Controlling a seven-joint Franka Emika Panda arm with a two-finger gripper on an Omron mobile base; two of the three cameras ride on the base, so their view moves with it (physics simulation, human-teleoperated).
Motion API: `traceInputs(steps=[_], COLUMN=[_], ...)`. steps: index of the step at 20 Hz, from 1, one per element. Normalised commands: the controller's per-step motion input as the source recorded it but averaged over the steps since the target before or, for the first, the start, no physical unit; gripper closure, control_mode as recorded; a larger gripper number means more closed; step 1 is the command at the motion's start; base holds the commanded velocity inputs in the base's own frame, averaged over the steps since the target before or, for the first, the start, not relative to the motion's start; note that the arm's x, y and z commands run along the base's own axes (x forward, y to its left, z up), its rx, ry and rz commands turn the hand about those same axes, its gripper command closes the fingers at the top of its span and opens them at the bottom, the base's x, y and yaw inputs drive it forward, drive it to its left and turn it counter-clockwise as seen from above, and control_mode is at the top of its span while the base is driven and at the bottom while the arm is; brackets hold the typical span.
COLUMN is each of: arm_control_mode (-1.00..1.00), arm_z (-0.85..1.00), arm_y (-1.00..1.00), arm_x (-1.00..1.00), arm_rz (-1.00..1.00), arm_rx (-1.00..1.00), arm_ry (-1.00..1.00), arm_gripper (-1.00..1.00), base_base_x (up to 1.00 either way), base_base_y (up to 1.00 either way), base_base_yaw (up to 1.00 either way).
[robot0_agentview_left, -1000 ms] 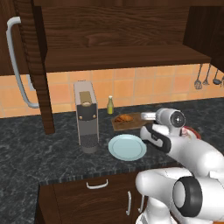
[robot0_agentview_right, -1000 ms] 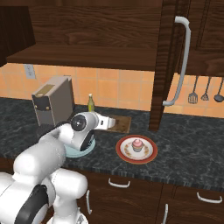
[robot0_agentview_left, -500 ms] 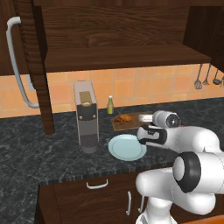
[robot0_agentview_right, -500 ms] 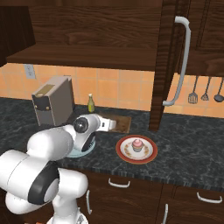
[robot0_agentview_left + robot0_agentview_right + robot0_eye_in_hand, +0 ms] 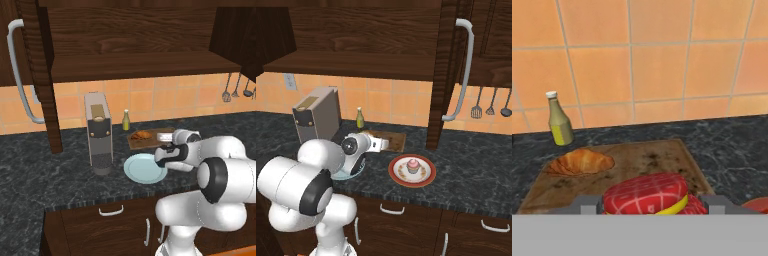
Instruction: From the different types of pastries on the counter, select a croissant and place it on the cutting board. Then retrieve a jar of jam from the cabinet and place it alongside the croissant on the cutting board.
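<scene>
Your gripper (image 5: 647, 202) was closed around the jar of jam (image 5: 648, 193) (red lid up) just over the near edge of the cutting board (image 5: 642, 160). The croissant (image 5: 580, 162) lay on the board's left part, bottle (image 5: 559, 120) behind it.

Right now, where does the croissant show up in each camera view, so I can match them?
Left base view: croissant sits on the left part of the cutting board, behind the blue plate.
Right base view: I can't make it out on the board; the arm covers that end.
Hand view: mid-left on the board.
Shared landmark: the yellow-green bottle.
</scene>
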Motion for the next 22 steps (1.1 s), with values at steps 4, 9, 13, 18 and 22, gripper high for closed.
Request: traceInputs(steps=[4,9,13,18,22], arm_control_mode=[-1.00,-1.00,-1.00,-1.00,-1.00], arm_z=[-0.04,-0.05,-0.36,-0.25,-0.01], arm_y=[0.00,0.00,0.00,0.00,0.00], arm_x=[0.15,0.23,0.13,0.15,0.38], arm_rz=[0.00,0.00,0.00,0.00,0.00], arm_rx=[0.00,0.00,0.00,0.00,0.00], arm_ry=[0.00,0.00,0.00,0.00,-0.01], arm_gripper=[1.00,1.00,1.00,1.00,1.00], base_base_x=[0.00,0.00,0.00,0.00,0.00], base_base_y=[0.00,0.00,0.00,0.00,0.00], base_base_yaw=[0.00,0.00,0.00,0.00,0.00])
